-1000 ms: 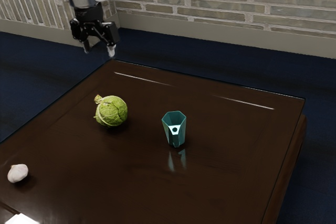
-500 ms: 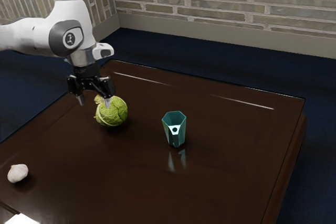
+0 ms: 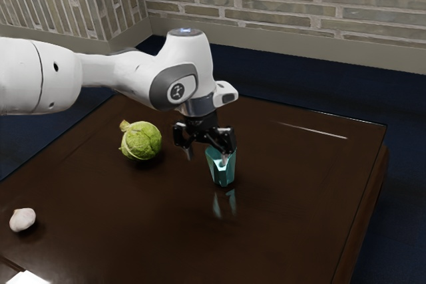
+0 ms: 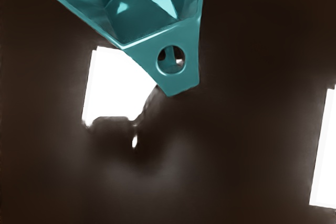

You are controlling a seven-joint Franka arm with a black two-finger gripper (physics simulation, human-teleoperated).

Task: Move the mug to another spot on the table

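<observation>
Exterior view, from its left to its right. A small white lump (image 3: 22, 219) lies near the table's (image 3: 306, 184) near corner on the exterior view's left, well apart from everything else. A green cabbage (image 3: 141, 140) rests farther in, apart from the arm. The white arm reaches in from the exterior view's left and points the black gripper (image 3: 206, 155) downward just above the teal mug (image 3: 221, 169). The 2 fingers are spread wide and grasp nothing. 1 finger hangs over bare table between cabbage and mug; the other sits at the mug's rim, and contact there cannot be told. The mug stands upright near the middle of the dark table, its reflection showing on the glossy surface in front of it.

Wrist view. The mug (image 4: 131, 9) appears from above, just under the hand: a faceted open mouth and a flat handle (image 4: 178, 61) pierced by 1 round hole. Bright reflections lie on the tabletop (image 4: 236, 156) beside it.
</observation>
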